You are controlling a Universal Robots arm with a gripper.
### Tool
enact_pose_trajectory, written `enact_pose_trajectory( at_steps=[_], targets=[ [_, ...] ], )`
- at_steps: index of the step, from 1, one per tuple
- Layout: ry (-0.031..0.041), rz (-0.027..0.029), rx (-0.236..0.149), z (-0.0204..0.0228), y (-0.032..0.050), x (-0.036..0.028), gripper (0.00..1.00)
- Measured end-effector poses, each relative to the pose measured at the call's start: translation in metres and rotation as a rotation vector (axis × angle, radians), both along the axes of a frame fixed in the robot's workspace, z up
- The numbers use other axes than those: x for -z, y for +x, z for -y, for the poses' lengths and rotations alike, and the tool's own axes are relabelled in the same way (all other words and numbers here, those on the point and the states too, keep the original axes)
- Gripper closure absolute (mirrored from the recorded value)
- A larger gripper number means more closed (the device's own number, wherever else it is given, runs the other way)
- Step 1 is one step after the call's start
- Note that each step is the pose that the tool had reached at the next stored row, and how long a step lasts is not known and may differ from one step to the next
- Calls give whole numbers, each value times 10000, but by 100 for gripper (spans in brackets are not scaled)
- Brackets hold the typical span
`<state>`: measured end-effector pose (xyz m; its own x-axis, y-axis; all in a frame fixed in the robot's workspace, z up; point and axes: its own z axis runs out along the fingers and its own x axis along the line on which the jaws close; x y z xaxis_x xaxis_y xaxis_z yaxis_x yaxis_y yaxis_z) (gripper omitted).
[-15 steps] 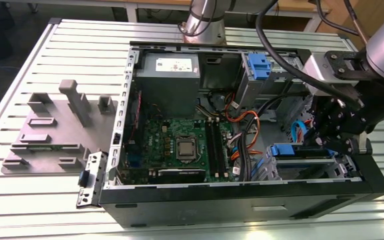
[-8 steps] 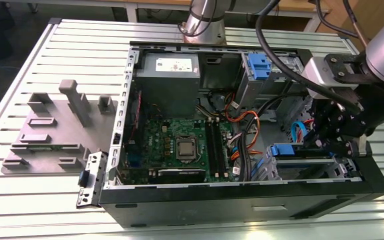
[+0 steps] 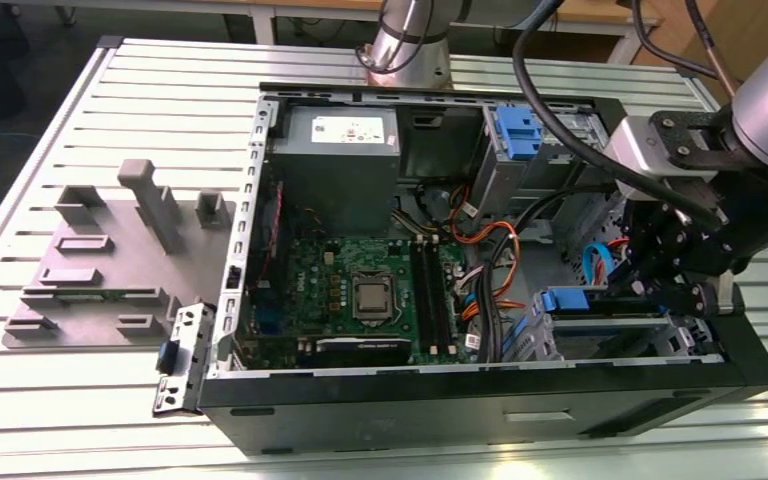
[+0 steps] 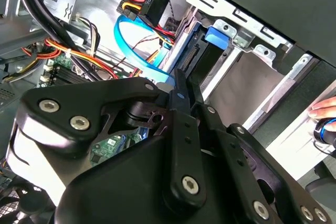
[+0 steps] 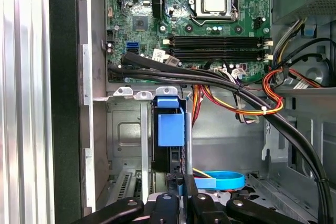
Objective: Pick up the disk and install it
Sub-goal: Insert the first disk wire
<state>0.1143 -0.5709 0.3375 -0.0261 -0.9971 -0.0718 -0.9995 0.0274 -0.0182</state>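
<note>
The disk (image 5: pixel 169 124) stands on edge inside the lower drive cage (image 5: pixel 123 129) of the open computer case (image 3: pixel 491 395), with its blue bracket toward the motherboard. In the exterior view, its blue bracket (image 3: pixel 568 298) shows in the cage at the case's right front corner. In the second wrist view, the disk (image 4: pixel 202 59) is a dark slab with a blue tab. My gripper (image 5: pixel 181 183) sits at the disk's near end. Its black fingers (image 4: pixel 181 95) are close together on the disk's edge, with a bit of blue between them. In the exterior view, the gripper (image 3: pixel 638 295) hangs low over the cage.
Black, orange and yellow cable bundles (image 5: pixel 220 80) and a blue ribbon cable (image 5: pixel 220 180) run close beside the cage. The motherboard (image 3: pixel 357 290), a grey power supply (image 3: pixel 337 150) and an upper cage with a blue tab (image 3: pixel 518 130) fill the case. A grey fixture plate (image 3: pixel 104 260) lies to the exterior view's left. A person's fingers (image 4: pixel 323 109) are outside the case.
</note>
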Motion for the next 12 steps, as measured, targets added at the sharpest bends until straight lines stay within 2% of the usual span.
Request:
enact_pose_trajectory(
  at_steps=[12],
  targets=[
    [-1,0,-1,0,1,27,84]
  ],
)
